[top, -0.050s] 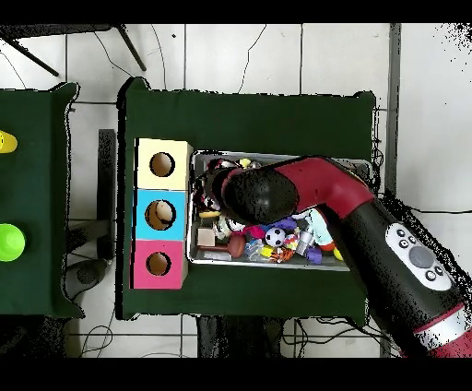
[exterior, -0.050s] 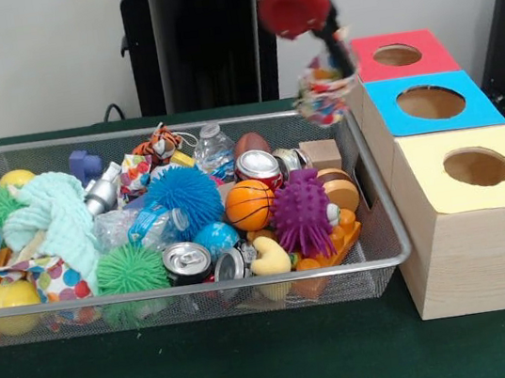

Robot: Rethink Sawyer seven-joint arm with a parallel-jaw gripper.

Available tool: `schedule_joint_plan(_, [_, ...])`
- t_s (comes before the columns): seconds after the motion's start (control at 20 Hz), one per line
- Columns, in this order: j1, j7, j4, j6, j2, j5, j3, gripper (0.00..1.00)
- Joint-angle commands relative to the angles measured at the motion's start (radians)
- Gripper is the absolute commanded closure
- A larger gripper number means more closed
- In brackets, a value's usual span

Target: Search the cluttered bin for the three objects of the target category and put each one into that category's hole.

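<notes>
Gripping a crumpled piece of colourful patterned cloth (exterior, -0.050s: 323,91), the gripper (exterior, -0.050s: 339,52) hangs in the air above the bin's right end, beside the row of boxes, with the cloth dangling free below it. Behind it, the red and black arm (top, -0.050s: 369,217) reaches across the table. On the green table (exterior, -0.050s: 260,368) sits a wire mesh bin (exterior, -0.050s: 377,261), crowded with toys, balls, drink cans and plastic bottles. Just beside the bin stand three wooden boxes, each with a round hole on top: a yellow box (exterior, -0.050s: 473,170) nearest, a blue box (exterior, -0.050s: 432,103) in the middle, and a red box (exterior, -0.050s: 401,55) farthest. Inside the bin lie a pale green cloth (exterior, -0.050s: 53,219), a purple spiky ball (exterior, -0.050s: 302,212) and a small basketball (exterior, -0.050s: 249,205).
</notes>
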State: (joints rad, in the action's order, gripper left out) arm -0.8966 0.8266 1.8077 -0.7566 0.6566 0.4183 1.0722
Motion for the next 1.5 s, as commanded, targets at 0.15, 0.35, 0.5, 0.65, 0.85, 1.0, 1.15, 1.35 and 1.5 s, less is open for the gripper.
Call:
schedule_joint_plan(0.15, [0.052, 0.116, -0.011, 0.085, 0.003, -0.08, 0.059, 1.0])
schedule_joint_plan(0.35, [0.09, 0.096, -0.059, 0.144, -0.052, -0.053, 0.015, 1.0])
schedule_joint_plan(0.5, [0.122, 0.074, -0.091, 0.211, -0.112, 0.003, -0.035, 1.0])
schedule_joint_plan(0.65, [0.135, 0.054, -0.108, 0.263, -0.153, 0.046, -0.066, 1.0])
schedule_joint_plan(0.85, [0.137, 0.036, -0.116, 0.307, -0.179, 0.077, -0.077, 1.0])
schedule_joint_plan(1.0, [0.139, 0.035, -0.121, 0.324, -0.193, 0.085, -0.079, 1.0])
schedule_joint_plan(1.15, [0.145, 0.038, -0.128, 0.338, -0.203, 0.094, -0.084, 1.0])
schedule_joint_plan(1.35, [0.153, 0.049, -0.129, 0.342, -0.201, 0.107, -0.103, 1.0])
schedule_joint_plan(1.5, [0.157, 0.063, -0.123, 0.335, -0.196, 0.109, -0.121, 1.0])
